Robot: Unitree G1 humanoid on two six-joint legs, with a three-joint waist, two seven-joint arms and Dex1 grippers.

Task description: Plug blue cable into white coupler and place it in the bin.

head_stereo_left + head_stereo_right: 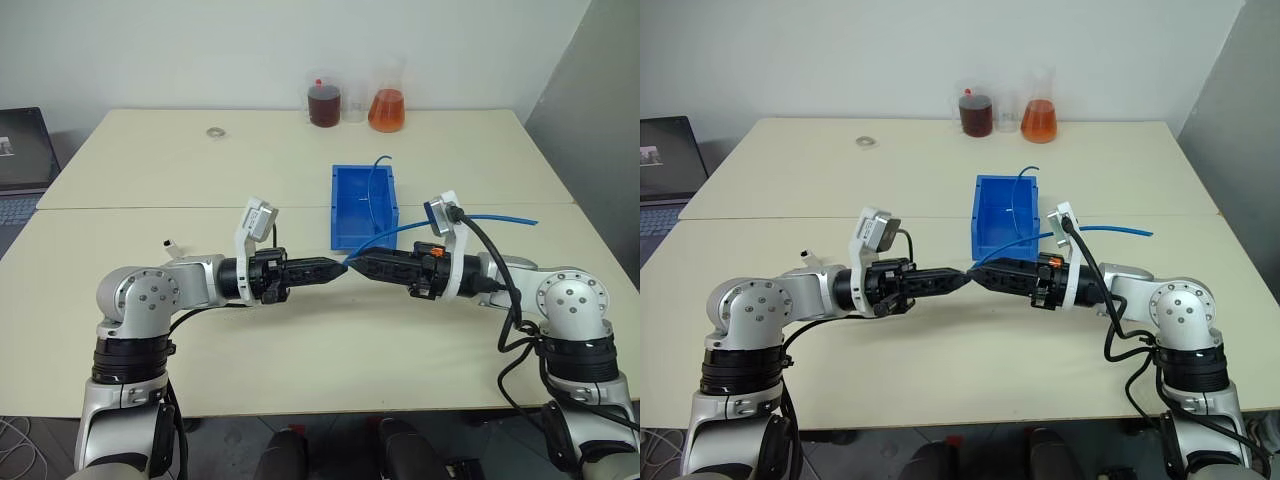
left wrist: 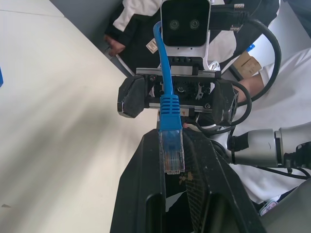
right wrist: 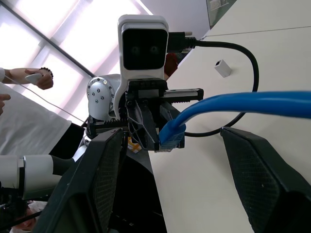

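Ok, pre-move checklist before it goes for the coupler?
1. Left gripper shut on the blue cable at its plug: ok.
2. Right gripper open, cable between its fingers: not ok.
3. White coupler in a gripper: not ok, it lies on the table beside the left arm.
4. Which way the coupler's opening faces: cannot tell.
5. Bin upright on the table, open top: ok.
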